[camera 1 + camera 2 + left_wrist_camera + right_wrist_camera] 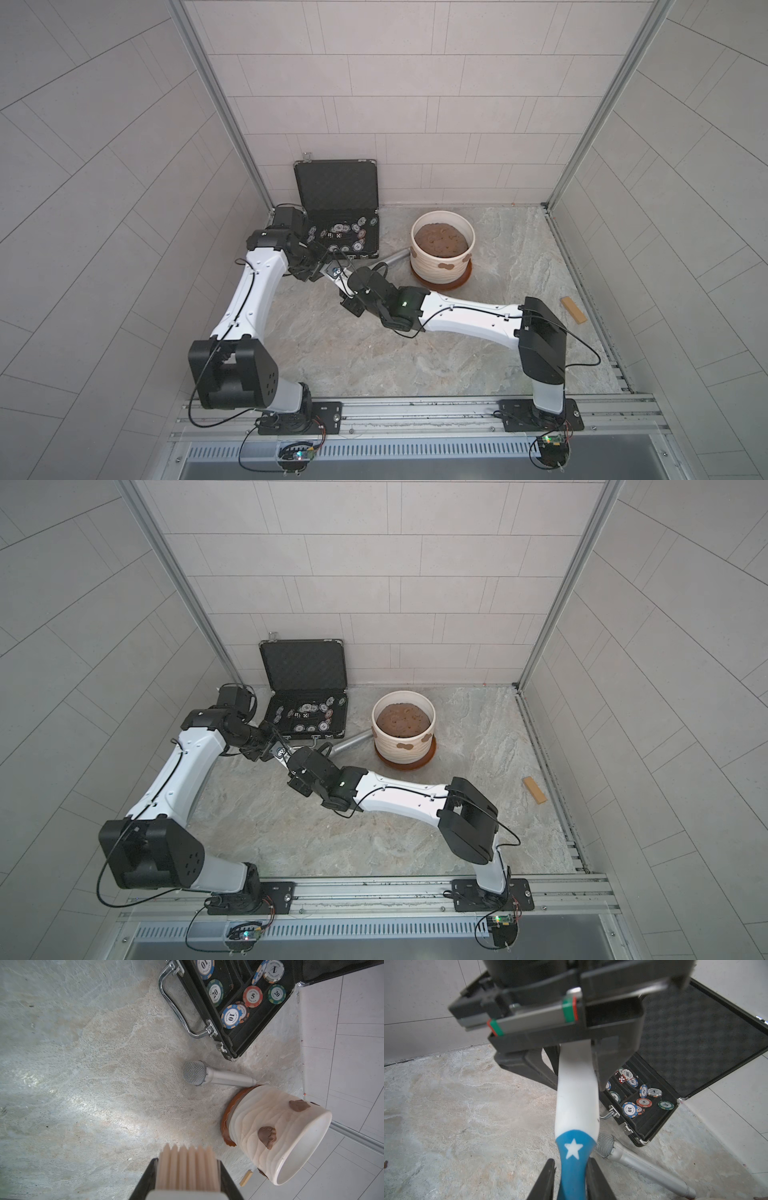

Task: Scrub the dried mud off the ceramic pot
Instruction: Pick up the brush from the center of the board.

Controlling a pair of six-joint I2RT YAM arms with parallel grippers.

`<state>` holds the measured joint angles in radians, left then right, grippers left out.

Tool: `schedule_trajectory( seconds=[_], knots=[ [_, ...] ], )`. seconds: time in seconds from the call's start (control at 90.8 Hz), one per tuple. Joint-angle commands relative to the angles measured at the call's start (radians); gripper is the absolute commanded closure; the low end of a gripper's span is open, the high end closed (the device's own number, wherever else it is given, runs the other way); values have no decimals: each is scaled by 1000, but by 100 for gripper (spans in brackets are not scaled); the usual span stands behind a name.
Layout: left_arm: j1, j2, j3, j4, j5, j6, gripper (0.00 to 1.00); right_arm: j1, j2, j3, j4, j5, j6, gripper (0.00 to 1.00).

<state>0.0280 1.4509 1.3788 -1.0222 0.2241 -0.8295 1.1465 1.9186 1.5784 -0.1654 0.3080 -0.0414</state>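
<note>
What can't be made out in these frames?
- ceramic pot far wall: both top views, hidden by the pot itself; more dried mud there unknown.
- microphone head: top views, under the right arm.
- scrub brush bristles: left wrist view, blurred, base cut by edge.
- poker chips values: top views, too small.

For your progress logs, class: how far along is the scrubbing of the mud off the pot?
Done: the white, blue-handled scrubbing brush is off the floor. In hand: left gripper and right gripper both clamp it, apparently mid-handover. Left: brown dried mud patches sit on the cream ribbed ceramic pot.
</note>
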Motion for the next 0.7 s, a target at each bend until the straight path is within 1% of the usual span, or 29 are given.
schedule_trajectory(
  seconds=[0.0,0.033,0.066,0.099,0.154,0.187,0.209,0.22,0.242,0.297,0.33,0.385,0.429,0.539,0.616,0.693],
  knots=[
    [-2,-32,-8,-20,47,30,72,-6,4,8,-64,-31,-28,85],
    [-2,-32,-7,-20,50,30,67,-7,1,10,-72,-43,-29,93],
    [-2,-33,-5,-19,52,31,59,-11,0,13,-82,-53,-27,100],
    [-2,-36,-2,-17,58,33,52,-12,-2,14,-95,-60,-26,100],
    [-2,-42,5,-15,67,38,37,-15,-14,10,-114,-68,-17,100],
    [-2,-45,8,-11,76,44,23,-16,-26,0,-120,-74,-14,100],
    [-2,-48,9,-6,83,50,10,-16,-37,-11,-121,-82,-13,100],
    [-2,-49,9,-3,87,53,5,-17,-44,-18,-121,-86,-13,100],
    [-2,-52,9,6,96,59,1,-17,-57,-32,-123,-96,-11,100],
    [-1,-60,9,24,103,79,0,-24,-100,-79,-124,-137,3,100],
    [0,-64,15,30,93,96,0,-34,-129,-117,-125,-182,17,100],
    [1,-67,28,37,41,154,0,-60,-182,-193,-122,-254,65,100],
    [1,-64,37,45,-4,183,0,-77,-229,-263,-122,-285,100,100],
    [1,-55,41,71,-79,228,0,-90,-356,-449,-134,-283,126,100],
    [0,-51,33,97,-84,235,0,-100,-453,-568,-154,-286,161,100],
    [-2,-36,34,114,-76,242,0,-109,-546,-673,-184,-263,202,100]
  ],
)
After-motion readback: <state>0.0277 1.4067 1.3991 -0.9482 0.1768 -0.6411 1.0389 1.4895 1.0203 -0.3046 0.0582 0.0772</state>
